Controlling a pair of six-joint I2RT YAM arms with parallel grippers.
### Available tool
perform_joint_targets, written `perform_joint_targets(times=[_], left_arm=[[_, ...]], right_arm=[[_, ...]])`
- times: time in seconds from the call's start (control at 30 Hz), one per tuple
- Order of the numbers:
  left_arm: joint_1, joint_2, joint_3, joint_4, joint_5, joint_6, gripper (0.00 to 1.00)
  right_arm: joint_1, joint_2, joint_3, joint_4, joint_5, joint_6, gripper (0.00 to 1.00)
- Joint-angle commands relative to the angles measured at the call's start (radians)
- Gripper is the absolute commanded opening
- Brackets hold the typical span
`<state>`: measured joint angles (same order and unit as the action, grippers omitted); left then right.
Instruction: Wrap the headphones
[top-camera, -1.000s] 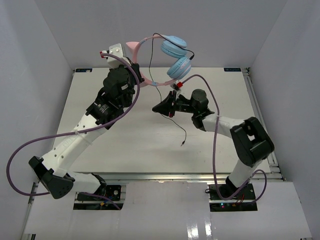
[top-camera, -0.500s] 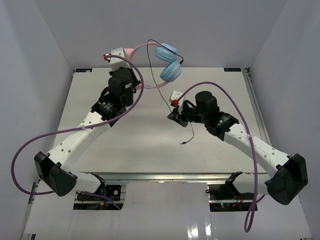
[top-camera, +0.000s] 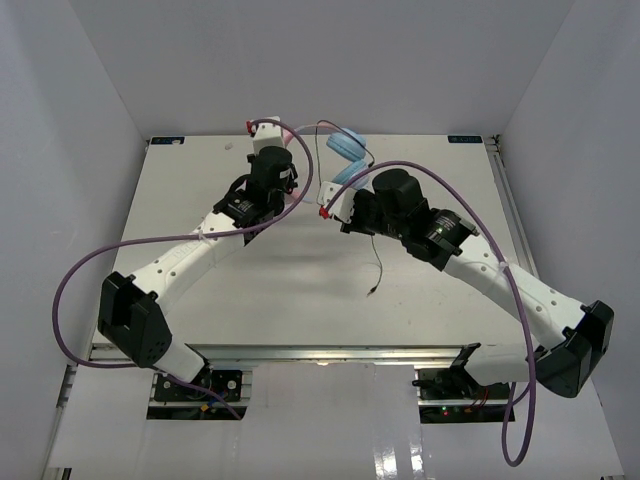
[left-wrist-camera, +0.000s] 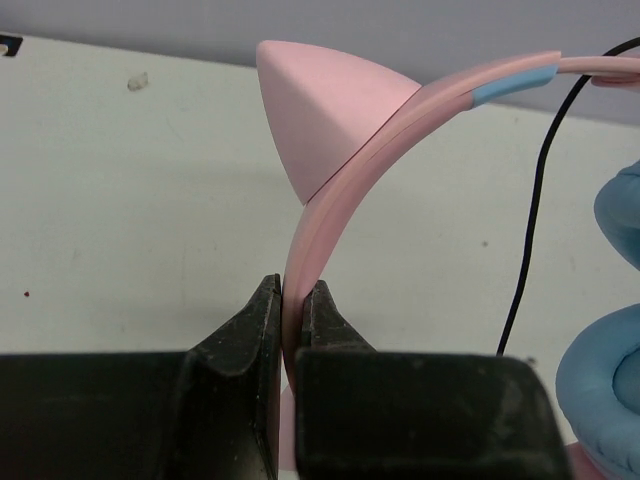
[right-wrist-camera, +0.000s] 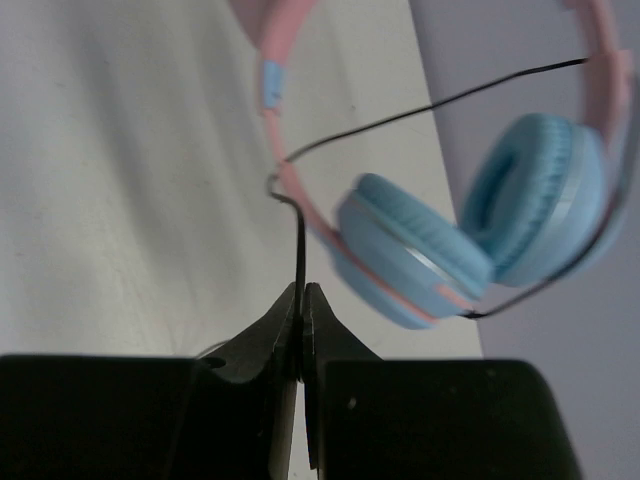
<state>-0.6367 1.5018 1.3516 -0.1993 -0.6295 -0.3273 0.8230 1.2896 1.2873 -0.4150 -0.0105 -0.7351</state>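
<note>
Now the headphones (top-camera: 346, 150) sit at the far edge of the counter (top-camera: 250, 300), close to the back wall (top-camera: 400, 70) and held between the 2 arms. They seem to be lifted clear of the surface, though the overhead view does not settle their height.

On the left arm, the left pincer (left-wrist-camera: 291, 300) is clamped on the pink headband (left-wrist-camera: 335, 180). Its 2 black fingers squeeze the band just below 1 pointed cat ear (left-wrist-camera: 320, 115), and the band curves up and to the right from the grip.

On the right arm, the right pincer (right-wrist-camera: 301, 300) is closed on the thin black cable (right-wrist-camera: 300, 240). The cable rises straight from the tips, kinks into a small hook beside the headband, then arcs across to the right. The 2 light-blue ear cups (right-wrist-camera: 400, 250) lie close together to the right of that cable, blurred in the right wrist view.

From above, the loose end of the cable trails from the right pincer toward the near side of the counter. It ends in the plug (top-camera: 370, 293), well apart from the ear cups.
</note>
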Motion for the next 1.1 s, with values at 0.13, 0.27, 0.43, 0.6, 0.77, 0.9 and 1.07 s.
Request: perform_joint_targets(times=[0.13,0.27,0.43,0.6,0.77,0.9,1.07], left_arm=[[-0.015,-0.055,-0.139,-0.02,0.255,0.048,0.0],[-0.051,-0.056,-0.162,-0.077,0.393,0.11,0.0],[-0.06,-0.109,-0.201,-0.112,0.499,0.148,0.0],[-0.06,-0.163,-0.218,-0.142,0.572,0.172,0.0],[-0.06,-0.211,-0.24,-0.128,0.708,0.163,0.0],[-0.06,-0.26,-0.252,-0.113,0.793,0.156,0.0],[-0.06,-0.308,-0.238,-0.15,0.777,0.168,0.0]], right_arm=[[0.005,-0.018,-0.034,0.207,0.459,-0.301,0.08],[0.005,-0.015,-0.083,0.287,0.495,-0.36,0.14],[-0.013,-0.015,-0.128,0.378,0.483,-0.362,0.23],[-0.109,-0.038,-0.114,0.366,0.312,-0.228,0.33],[-0.211,-0.024,-0.096,0.293,0.032,-0.051,0.3],[-0.276,0.02,-0.101,0.286,-0.154,0.058,0.16],[-0.395,0.074,-0.082,0.286,-0.36,0.201,0.11]])
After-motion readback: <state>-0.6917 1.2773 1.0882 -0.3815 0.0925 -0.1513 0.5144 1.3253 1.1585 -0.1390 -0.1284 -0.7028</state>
